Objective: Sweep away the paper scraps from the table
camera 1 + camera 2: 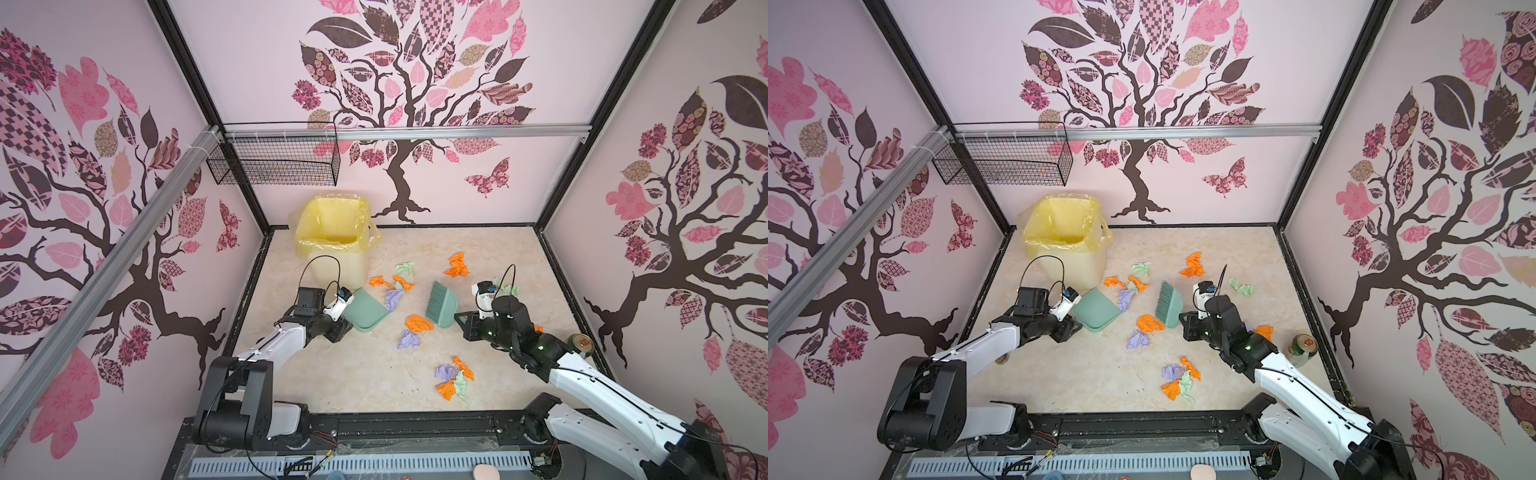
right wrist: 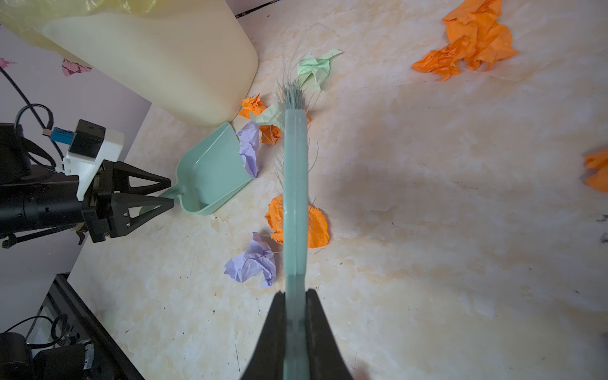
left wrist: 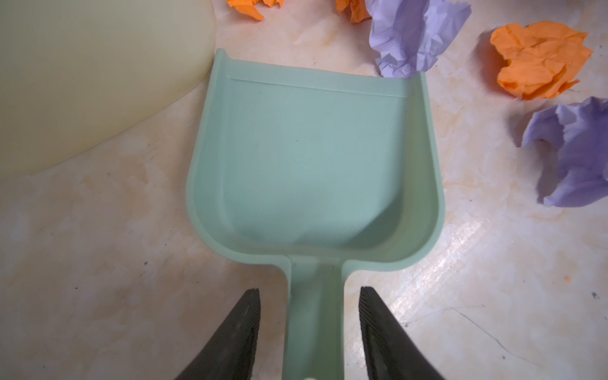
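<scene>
The teal dustpan (image 1: 368,309) lies flat on the beige table (image 1: 332,374), its mouth touching a lilac scrap (image 3: 414,36). My left gripper (image 3: 309,291) is open, its jaws on either side of the dustpan handle with a gap on each side. My right gripper (image 2: 296,292) is shut on the handle of the teal brush (image 2: 296,164), which points toward the bin. The brush (image 1: 442,305) passes over an orange scrap (image 1: 419,323). Paper scraps in orange, lilac and pale green are scattered in both top views. A cluster (image 1: 455,380) lies near the front and an orange one (image 1: 457,266) lies further back.
A cream bin with a yellow liner (image 1: 332,232) stands at the back left, close behind the dustpan. A green can (image 1: 582,343) sits by the right wall beside my right arm. A black wire basket (image 1: 274,160) hangs on the back rail.
</scene>
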Controlling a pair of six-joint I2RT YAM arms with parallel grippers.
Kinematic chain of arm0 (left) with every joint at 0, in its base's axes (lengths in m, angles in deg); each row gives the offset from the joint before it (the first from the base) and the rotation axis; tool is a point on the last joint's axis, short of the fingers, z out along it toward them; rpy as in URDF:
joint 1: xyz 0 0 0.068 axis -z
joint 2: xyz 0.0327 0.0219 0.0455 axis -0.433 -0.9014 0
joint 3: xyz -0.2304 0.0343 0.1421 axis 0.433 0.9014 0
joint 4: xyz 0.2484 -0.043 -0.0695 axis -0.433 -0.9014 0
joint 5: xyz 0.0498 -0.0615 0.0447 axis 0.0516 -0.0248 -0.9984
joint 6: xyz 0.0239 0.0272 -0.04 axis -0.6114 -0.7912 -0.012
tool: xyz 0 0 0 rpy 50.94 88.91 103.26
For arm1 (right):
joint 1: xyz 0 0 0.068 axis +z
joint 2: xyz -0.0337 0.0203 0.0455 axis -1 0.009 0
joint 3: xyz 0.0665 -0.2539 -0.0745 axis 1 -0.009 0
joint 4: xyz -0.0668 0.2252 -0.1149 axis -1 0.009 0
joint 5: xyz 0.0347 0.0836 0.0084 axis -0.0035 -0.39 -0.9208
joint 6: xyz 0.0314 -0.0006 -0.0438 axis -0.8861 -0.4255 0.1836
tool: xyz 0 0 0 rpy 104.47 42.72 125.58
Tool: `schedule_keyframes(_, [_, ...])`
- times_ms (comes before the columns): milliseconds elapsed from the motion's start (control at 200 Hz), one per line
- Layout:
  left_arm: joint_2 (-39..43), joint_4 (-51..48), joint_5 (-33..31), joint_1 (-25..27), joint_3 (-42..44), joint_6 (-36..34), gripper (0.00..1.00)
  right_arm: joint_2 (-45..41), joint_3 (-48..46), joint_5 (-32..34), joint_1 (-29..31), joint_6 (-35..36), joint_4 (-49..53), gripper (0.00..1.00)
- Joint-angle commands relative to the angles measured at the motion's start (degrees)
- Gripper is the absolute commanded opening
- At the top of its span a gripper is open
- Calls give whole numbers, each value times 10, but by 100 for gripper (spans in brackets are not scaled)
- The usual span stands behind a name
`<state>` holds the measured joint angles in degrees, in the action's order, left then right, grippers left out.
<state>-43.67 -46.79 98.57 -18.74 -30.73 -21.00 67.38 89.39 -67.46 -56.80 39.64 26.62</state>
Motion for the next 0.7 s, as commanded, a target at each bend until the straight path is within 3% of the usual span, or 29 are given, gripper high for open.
schedule_keyframes(0, [24,18,-21,2,24,28,55,-8,3,8,-1,-3,-8,0])
schedule_keyframes(320, [-20,-9,-28,2,-5,51,56,-6,2,5,-1,-4,-14,0])
schedule_keyframes(695, [-10,-4,-30,2,1,63,54,-13,-8,8,-2,0,-12,0])
